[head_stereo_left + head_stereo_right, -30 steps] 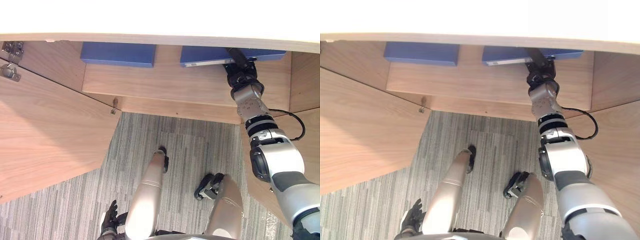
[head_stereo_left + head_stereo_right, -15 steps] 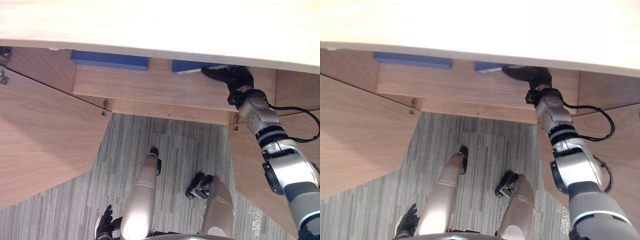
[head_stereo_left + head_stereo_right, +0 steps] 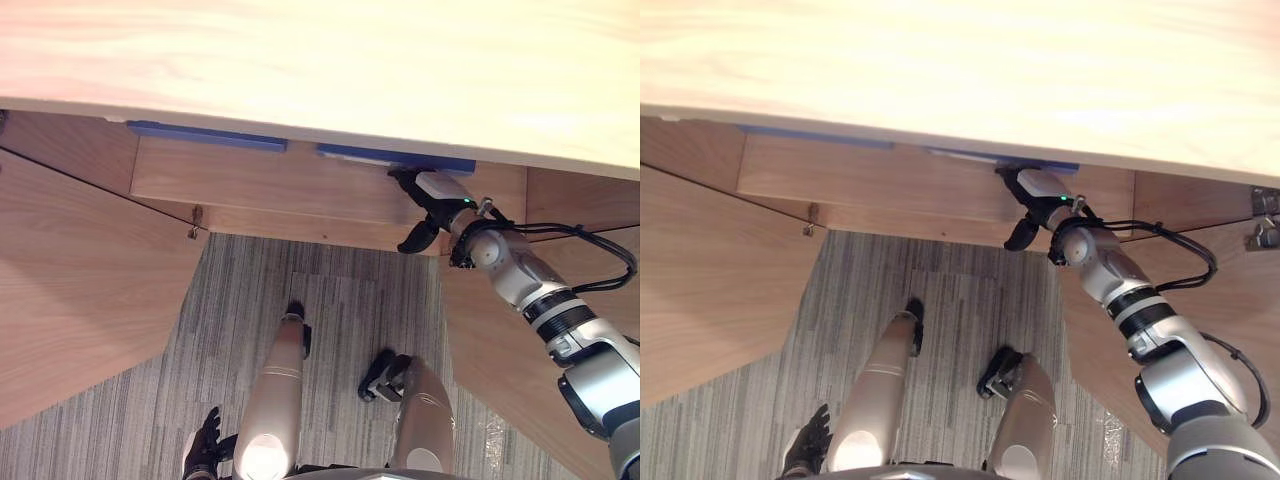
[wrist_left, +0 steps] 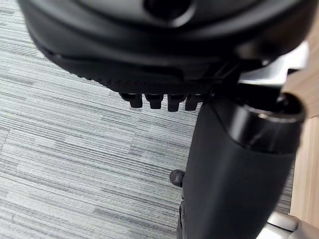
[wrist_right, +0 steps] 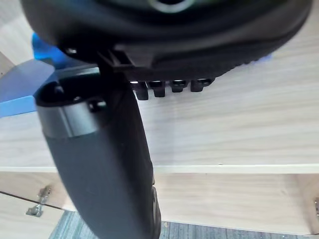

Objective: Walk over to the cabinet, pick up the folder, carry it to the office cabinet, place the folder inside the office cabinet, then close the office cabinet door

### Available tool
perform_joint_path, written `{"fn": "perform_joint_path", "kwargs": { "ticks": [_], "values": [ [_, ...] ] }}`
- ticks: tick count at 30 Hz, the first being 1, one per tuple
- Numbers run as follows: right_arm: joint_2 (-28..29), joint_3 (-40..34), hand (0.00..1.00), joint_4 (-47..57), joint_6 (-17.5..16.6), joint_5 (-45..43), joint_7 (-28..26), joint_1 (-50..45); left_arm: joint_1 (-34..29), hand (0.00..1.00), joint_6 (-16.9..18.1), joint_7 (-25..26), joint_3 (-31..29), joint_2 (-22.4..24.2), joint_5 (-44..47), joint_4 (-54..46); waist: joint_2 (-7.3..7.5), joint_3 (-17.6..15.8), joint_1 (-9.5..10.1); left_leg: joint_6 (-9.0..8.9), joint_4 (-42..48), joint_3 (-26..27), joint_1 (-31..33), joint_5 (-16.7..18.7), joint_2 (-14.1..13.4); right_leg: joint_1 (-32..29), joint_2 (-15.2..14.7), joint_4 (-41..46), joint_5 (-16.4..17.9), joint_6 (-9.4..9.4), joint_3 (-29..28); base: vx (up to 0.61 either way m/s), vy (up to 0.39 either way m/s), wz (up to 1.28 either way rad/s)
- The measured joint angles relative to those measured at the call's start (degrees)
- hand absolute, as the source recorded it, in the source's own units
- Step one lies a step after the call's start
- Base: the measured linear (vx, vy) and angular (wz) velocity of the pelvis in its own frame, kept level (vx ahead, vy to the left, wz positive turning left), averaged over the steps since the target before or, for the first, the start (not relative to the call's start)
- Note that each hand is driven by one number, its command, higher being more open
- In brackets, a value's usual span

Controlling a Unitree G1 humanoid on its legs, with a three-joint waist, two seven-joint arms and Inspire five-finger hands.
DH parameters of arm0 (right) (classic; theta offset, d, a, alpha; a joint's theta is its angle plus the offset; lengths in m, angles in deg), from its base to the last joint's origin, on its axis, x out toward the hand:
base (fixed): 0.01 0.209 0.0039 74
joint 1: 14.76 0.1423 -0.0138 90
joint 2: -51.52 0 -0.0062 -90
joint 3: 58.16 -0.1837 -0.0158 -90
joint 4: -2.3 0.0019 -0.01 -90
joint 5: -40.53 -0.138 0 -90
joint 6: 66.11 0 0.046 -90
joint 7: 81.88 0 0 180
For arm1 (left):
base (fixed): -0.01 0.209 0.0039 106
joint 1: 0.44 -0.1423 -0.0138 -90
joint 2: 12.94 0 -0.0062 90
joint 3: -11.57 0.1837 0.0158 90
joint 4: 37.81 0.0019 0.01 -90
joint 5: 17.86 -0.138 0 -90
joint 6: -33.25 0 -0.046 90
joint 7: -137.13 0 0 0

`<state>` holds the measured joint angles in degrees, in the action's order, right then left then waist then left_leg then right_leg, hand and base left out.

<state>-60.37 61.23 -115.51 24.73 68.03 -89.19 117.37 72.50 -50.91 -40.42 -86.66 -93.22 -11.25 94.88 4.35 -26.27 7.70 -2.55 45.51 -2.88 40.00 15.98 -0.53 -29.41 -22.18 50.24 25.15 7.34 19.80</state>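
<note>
Now the right hand [image 3: 427,205] has drawn back off the blue folder [image 3: 380,155].

Right hand [image 3: 428,205] drawn back from folder [image 3: 395,156] to shelf [image 3: 260,185] front, turned thumb-down.

Blue folder [image 3: 345,151]; light wood-grain cabinet [image 3: 250,185]; grey striped carpet [image 3: 330,290].

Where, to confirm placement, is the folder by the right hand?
Left eye view: the folder lies on the shelf, right of centre, beside the right hand; another folder sits leftward.
</note>
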Motion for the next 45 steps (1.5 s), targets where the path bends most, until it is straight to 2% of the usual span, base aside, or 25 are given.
{"fn": "perform_joint_path", "kwargs": {
  "ticks": [10, 21, 26, 30, 32, 33, 35, 37, 40, 43, 45],
  "values": [
    [1.52, -1.19, 1.0, -1.42, -0.2, 1.85, -1.16, -0.6, 0.0, 1.0, -0.87, -0.48, -0.53, 0.01, 0.01, 0.3, 0.62, 0.48, 0.41, 0.23, -1.17, 0.67, -1.1, -0.13, -0.12, 0.73, 0.16, -1.78, -1.24, 0.1, 0.0, 0.01, 0.005, -0.04],
    [2.55, -1.03, 1.0, -1.74, 1.16, -0.76, -3.87, -0.66, 0.37, 1.0, -0.96, -0.4, -1.7, 0.04, 0.04, 1.62, 0.74, 0.78, 0.85, 0.89, -2.61, 1.39, -2.75, -0.74, -0.56, 2.34, 0.94, -4.53, -3.12, 0.19, -0.11, 0.0, 0.001, -0.04],
    [2.65, 1.63, 1.0, -1.57, 1.37, -2.97, -7.86, -1.54, 0.52, 1.0, -1.05, -0.46, -1.84, -0.43, 0.02, 1.63, 1.07, 1.72, 0.88, 0.67, -9.89, 2.41, -8.46, -3.82, -1.64, 7.41, 3.46, -13.26, -7.49, 0.03, 0.26, 0.04, -0.005, -0.16],
    [2.58, 3.36, 1.0, -1.03, 1.34, -4.54, -10.17, -3.58, 0.54, 1.0, -1.23, -0.67, -2.33, -0.46, -0.24, 1.68, 1.34, 4.66, 0.73, -0.05, -18.42, 2.84, -13.72, -7.5, -3.21, 12.76, 7.12, -23.84, -12.47, -0.56, 0.95, 0.05, -0.037, -0.16],
    [2.43, 3.33, 1.0, -0.29, 1.22, -5.5, -10.3, -4.87, 0.37, 1.0, -2.13, -1.23, -3.38, -1.59, -1.6, 3.76, 1.88, 7.16, 0.27, -0.59, -25.04, 3.37, -17.83, -10.5, -4.11, 16.85, 9.61, -31.74, -16.08, -0.95, 1.4, 0.04, -0.058, -0.17],
    [2.2, 3.3, 1.0, -0.07, 1.22, -5.83, -10.34, -5.29, 0.25, 1.0, -2.49, -1.45, -3.89, -1.7, -2.05, 4.35, 1.99, 7.91, -0.09, -0.66, -26.58, 3.35, -18.71, -11.16, -4.21, 17.89, 10.12, -33.56, -16.86, -1.08, 1.64, 0.03, -0.074, -0.06],
    [1.15, 2.16, 1.0, 1.57, 1.21, -7.52, -10.88, -7.61, -0.27, 1.0, -2.97, -1.78, -4.78, -2.39, -4.13, 6.03, 2.64, 10.53, -0.64, -1.23, -31.91, 3.66, -21.81, -13.59, -4.8, 21.02, 12.07, -40.09, -19.89, -1.44, 1.85, 0.03, -0.084, -0.07],
    [1.12, 0.24, 1.0, 3.25, 1.12, -8.18, -11.23, -10.18, -0.41, 1.0, -3.68, -1.81, -6.26, -2.39, -6.53, 6.41, 2.92, 11.66, -0.84, -1.64, -34.4, 3.85, -24.08, -14.68, -5.23, 23.84, 13.41, -44.35, -21.75, -1.7, 1.95, 0.01, -0.111, -0.08],
    [1.61, -1.75, 1.0, 4.71, 0.51, -10.93, -11.72, -15.65, -1.05, 1.0, -4.42, -1.71, -6.75, -2.4, -9.23, 6.97, 2.78, 14.01, -1.2, -1.83, -35.09, 4.21, -25.86, -14.87, -5.91, 25.82, 14.49, -46.59, -22.63, -2.06, 1.55, -0.02, -0.063, -0.11],
    [5.24, -3.14, 1.0, 3.39, 0.59, -12.05, -12.15, -19.93, -1.45, 1.0, -4.88, -1.68, -6.75, -2.21, -9.6, 6.97, 2.18, 14.34, -1.06, -2.67, -31.13, 5.06, -26.73, -13.34, -6.99, 26.95, 15.72, -46.46, -23.18, -2.74, -1.16, -0.04, -0.031, -0.46],
    [11.24, -3.85, 1.0, -2.86, 0.51, -13.48, -10.97, -21.1, -1.35, 1.0, -4.96, -1.41, -6.71, -1.06, -9.62, 7.09, 0.29, 14.72, -0.31, -3.3, -24.03, -0.02, -26.72, -9.45, -8.15, 27.75, 17.63, -46.53, -24.1, -3.24, -5.82, -0.1, -0.019, -1.24]
  ]
}}
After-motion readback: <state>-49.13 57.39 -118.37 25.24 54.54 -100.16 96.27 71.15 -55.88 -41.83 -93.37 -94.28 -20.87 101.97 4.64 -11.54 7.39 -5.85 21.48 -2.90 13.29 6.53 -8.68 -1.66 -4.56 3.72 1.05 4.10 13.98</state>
